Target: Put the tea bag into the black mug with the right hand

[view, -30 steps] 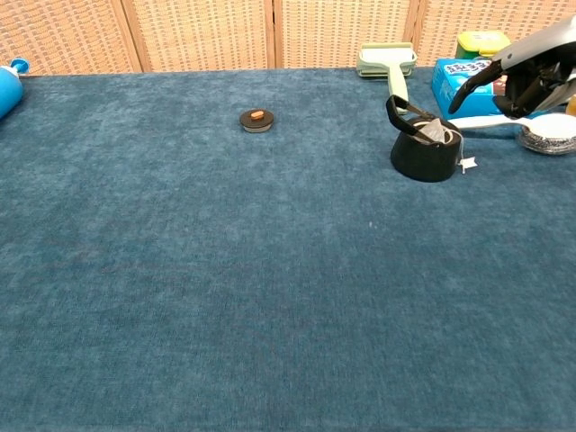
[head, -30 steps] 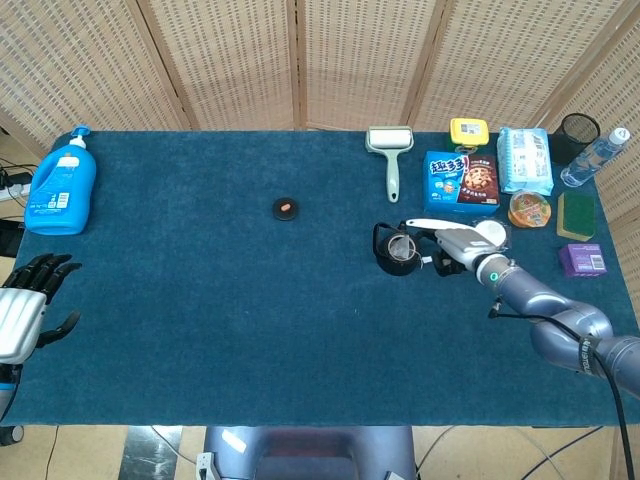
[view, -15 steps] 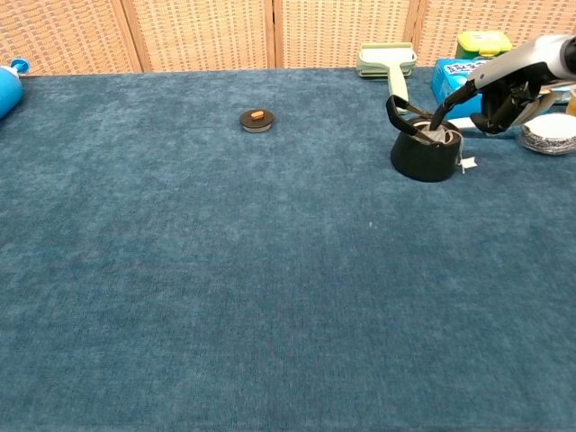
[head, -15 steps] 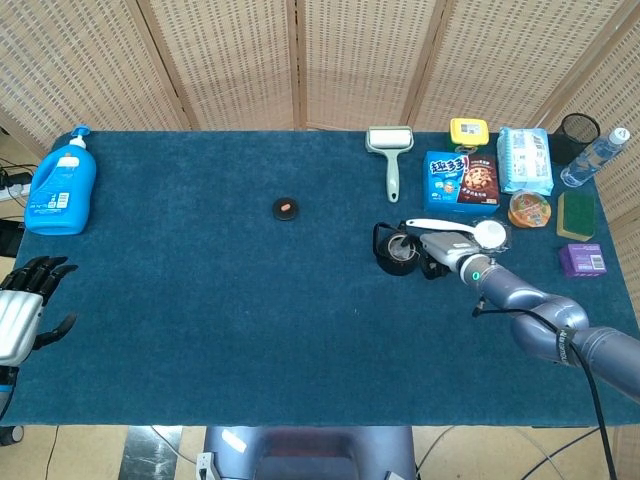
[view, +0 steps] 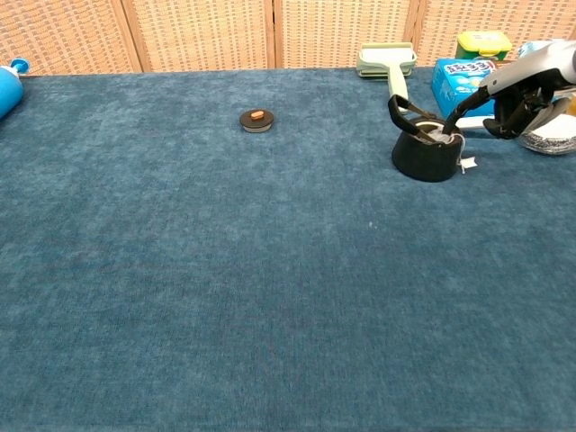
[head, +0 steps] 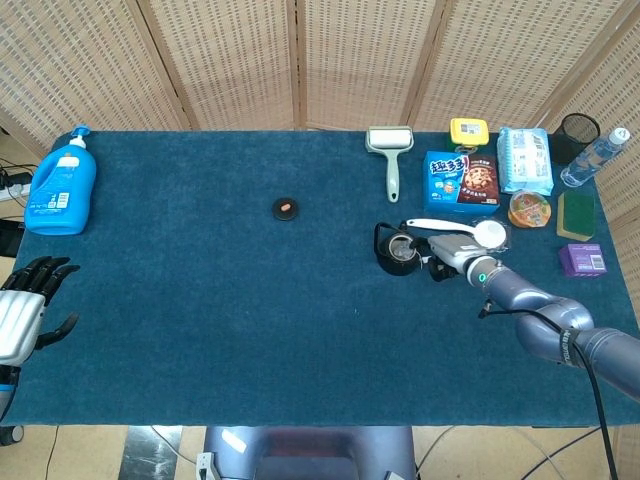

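Observation:
The black mug (head: pixel 396 256) (view: pixel 423 158) stands right of the table's centre. The tea bag (view: pixel 437 136) lies inside it as a pale lump, and its small white tag (view: pixel 465 165) hangs outside on the right. My right hand (head: pixel 452 250) (view: pixel 518 89) is just right of the mug, with one dark finger stretched down to the rim beside the tea bag. Nothing is held in it. My left hand (head: pixel 25 308) hangs at the table's near left edge with its fingers spread and empty.
A white ladle (head: pixel 472 230) lies under my right hand. Behind it are a cookie box (head: pixel 461 180), a lint roller (head: pixel 391 152), a wipes pack (head: pixel 525 158) and small tubs. A little black lid (head: pixel 286 208) sits mid-table and a blue detergent bottle (head: pixel 62 185) at far left.
My right hand swung in toward the mug, dipped a finger into it onto the tea bag, then drew back slightly to the rim. The tea bag now sits lower in the mug.

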